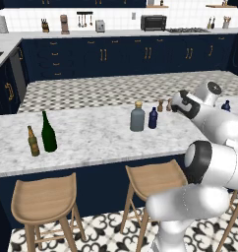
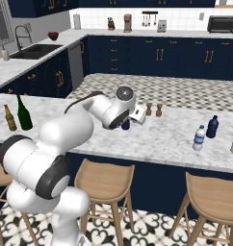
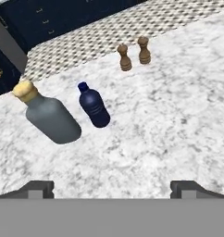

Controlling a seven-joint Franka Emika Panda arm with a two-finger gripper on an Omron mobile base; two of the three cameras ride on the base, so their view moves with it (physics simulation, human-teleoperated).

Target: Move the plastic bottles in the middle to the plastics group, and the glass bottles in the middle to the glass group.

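**End effector wide apart above the desk**

The end effector has its jaws wide apart and holds nothing. Just ahead of it on the desk stands the dark blue bottle, close beside the grey bottle. Two brown shakers stand behind the blue bottle. The green bottle and brown bottle stand far left of the grey one.

We see the grey glass bottle with its tan stopper standing upright mid-counter, the dark navy plastic bottle upright just beside it, apart. The green wine bottle and brown beer bottle stand together toward the counter's left end. Toward the right, a clear blue-capped bottle stands near a dark blue bottle, apparently not touching.
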